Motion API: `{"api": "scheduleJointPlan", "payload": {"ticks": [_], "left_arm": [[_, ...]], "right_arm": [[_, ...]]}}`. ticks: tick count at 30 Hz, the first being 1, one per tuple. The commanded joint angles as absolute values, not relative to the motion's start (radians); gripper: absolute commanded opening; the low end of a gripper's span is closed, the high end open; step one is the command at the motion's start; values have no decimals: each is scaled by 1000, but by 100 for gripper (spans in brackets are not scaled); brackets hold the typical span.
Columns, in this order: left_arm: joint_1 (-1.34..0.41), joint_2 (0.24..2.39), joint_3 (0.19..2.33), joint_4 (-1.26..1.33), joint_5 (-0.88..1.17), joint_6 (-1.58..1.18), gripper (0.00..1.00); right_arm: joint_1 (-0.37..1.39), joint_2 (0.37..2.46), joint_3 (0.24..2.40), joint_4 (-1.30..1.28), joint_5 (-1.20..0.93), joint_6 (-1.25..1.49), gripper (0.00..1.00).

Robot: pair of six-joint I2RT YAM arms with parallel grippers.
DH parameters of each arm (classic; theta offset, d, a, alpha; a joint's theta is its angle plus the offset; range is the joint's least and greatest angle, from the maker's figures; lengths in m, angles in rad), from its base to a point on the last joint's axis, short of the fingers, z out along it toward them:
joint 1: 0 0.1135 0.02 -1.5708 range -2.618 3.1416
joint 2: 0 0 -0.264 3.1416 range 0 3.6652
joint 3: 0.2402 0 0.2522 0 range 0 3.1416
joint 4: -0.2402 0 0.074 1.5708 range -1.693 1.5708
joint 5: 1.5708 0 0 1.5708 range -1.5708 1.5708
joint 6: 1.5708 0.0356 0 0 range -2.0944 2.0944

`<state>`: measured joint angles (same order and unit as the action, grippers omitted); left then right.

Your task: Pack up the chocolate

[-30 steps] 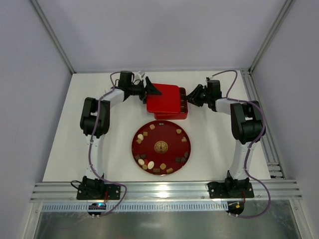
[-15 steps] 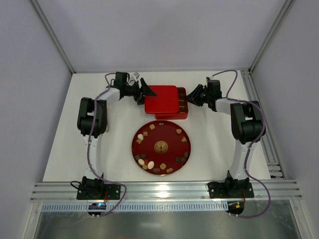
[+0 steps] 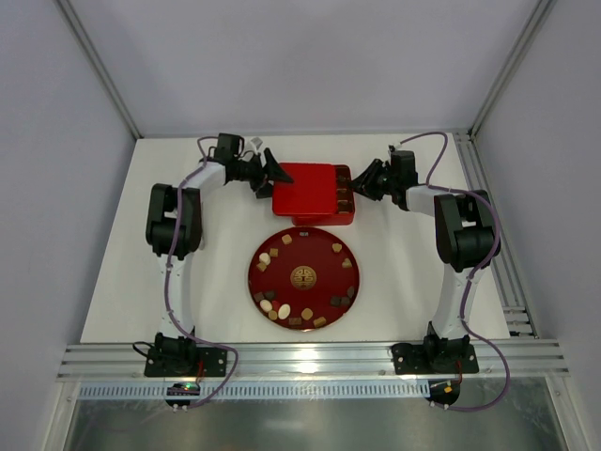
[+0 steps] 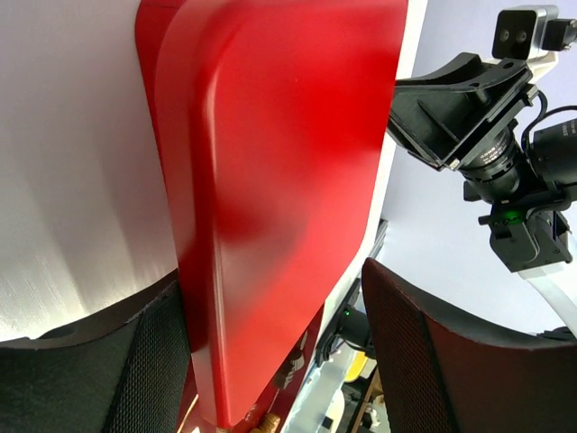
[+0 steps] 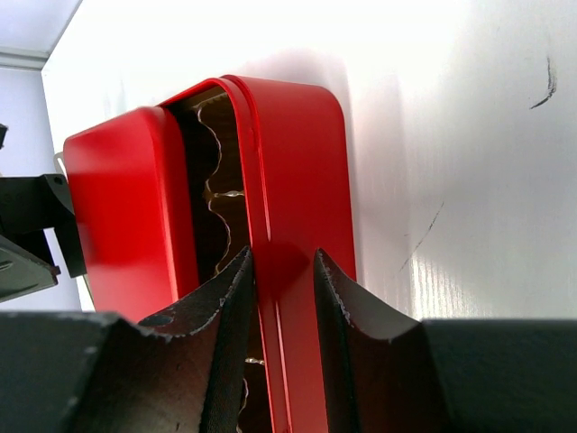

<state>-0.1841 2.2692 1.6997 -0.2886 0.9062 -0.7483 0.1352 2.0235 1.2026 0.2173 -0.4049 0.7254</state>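
Reaching inward — right gripper [image 5: 284,262] clamps box [image 5: 306,153] rim.

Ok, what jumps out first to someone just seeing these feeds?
The red box at far centre, its lid offset leftward so one column of compartments shows. The left end effector spreads at the lid's left edge while the right end effector pinches the box's right wall. Nearer, chocolate rings a red plate.

No text legible — the gold emblem [image 3: 302,276] is too small.
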Motion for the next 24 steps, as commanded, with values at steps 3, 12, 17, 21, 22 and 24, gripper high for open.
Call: {"api": "scheduleJointPlan", "payload": {"ticks": [3,12,17,21,22,24], "left_arm": [[-201,2295,1801,-354,897,-710,69],[-219,2333,1848,-406,862,-695,68],[-232,2316,1813,-408,798,-698,68],[-238,2315,1805,-407,773,-715,66],[-239,2313,1804,-408,762,-722,66],[-241,2310,1804,-408,736,-745,65]], "right_arm": [[135,2036,1216,238,-393,715,34],[140,2039,1218,241,-397,712,34],[141,2039,1216,244,-400,713,34],[144,2034,1221,245,-403,712,34],[144,2033,1220,245,-402,710,34],[147,2026,1220,245,-400,710,34]]}}
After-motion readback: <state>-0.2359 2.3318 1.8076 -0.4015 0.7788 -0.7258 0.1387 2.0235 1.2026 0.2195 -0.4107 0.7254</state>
